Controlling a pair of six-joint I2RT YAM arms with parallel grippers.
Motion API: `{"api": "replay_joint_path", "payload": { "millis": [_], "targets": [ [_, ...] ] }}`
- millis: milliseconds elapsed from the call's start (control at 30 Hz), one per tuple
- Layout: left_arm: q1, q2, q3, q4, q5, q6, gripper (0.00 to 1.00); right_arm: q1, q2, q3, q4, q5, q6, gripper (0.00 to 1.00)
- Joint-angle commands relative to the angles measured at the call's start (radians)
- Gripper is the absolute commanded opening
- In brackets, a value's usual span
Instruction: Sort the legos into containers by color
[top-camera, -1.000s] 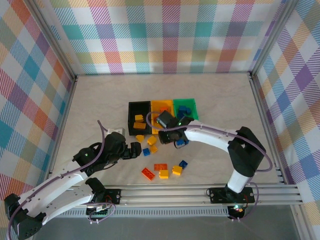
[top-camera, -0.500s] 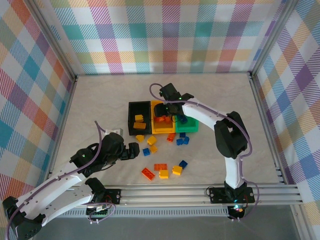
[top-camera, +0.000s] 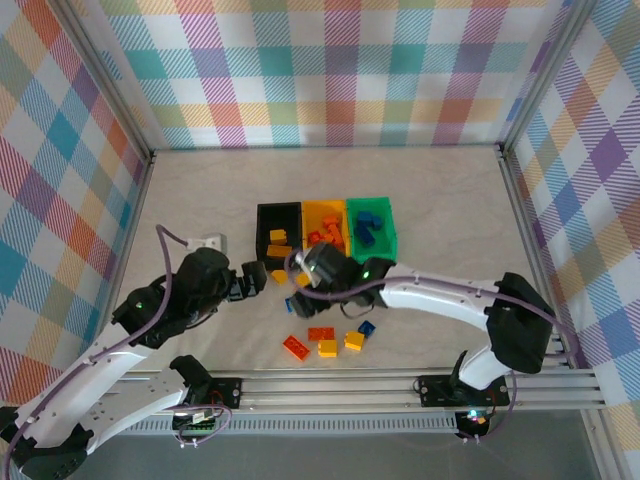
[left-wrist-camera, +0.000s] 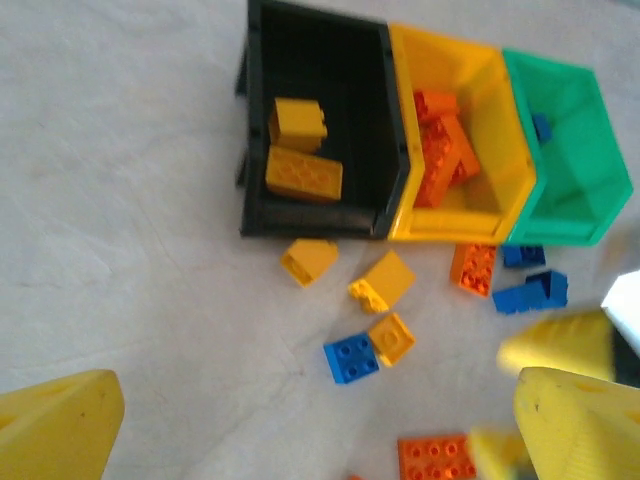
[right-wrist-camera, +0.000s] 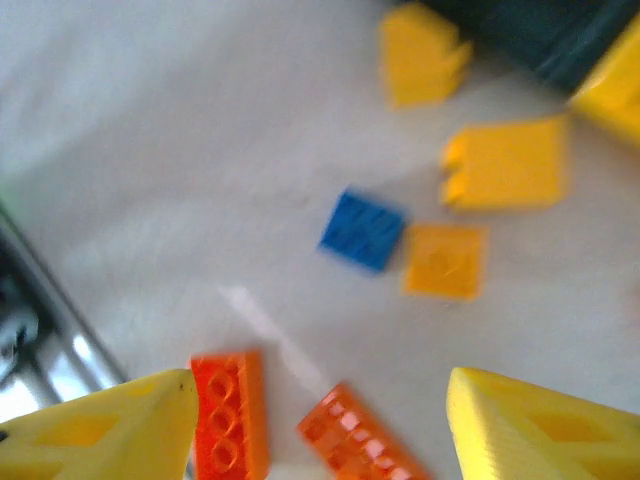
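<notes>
The containers stand in a row: a black bin (left-wrist-camera: 300, 80) with two yellow legos (left-wrist-camera: 303, 172), a yellow-orange bin (left-wrist-camera: 480, 90) with orange legos (left-wrist-camera: 445, 150), and a green bin (top-camera: 385, 232) with blue legos (top-camera: 366, 224). Loose legos lie in front of them: yellow (left-wrist-camera: 383, 280), blue (left-wrist-camera: 351, 358), orange (left-wrist-camera: 474, 268). My left gripper (left-wrist-camera: 320, 440) (top-camera: 262, 277) hovers open and empty, left of the pile. My right gripper (right-wrist-camera: 320, 440) (top-camera: 303, 285) is open and empty above two orange bricks (right-wrist-camera: 228, 415), with a blue brick (right-wrist-camera: 363, 230) further ahead.
More loose bricks lie near the front rail (top-camera: 400, 380): orange (top-camera: 295, 346), yellow (top-camera: 328, 348), blue (top-camera: 366, 327). The two grippers hang close together over the pile. Aluminium posts and checked walls enclose the white table (top-camera: 200, 190).
My right arm swung from the loose bricks up to the yellow-orange bin, opened, then came back down over the pile. My left gripper moved up and slightly left, away from the bricks.
</notes>
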Motion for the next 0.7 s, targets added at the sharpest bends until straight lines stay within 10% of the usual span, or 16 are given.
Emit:
{"api": "replay_joint_path", "payload": {
  "millis": [0, 233, 667],
  "targets": [
    [0.067, 0.028, 0.069, -0.068, -0.029, 0.059, 1.0, 0.104, 0.06, -0.004, 0.027, 0.032, 0.002, 0.66],
    [0.23, 0.084, 0.093, -0.037, 0.181, 0.061, 1.0, 0.245, 0.233, 0.106, -0.034, 0.119, -0.018, 0.67],
    [0.253, 0.07, 0.055, -0.004, 0.23, 0.064, 1.0, 0.268, 0.364, 0.167, -0.102, 0.236, -0.056, 0.59]
  ]
}}
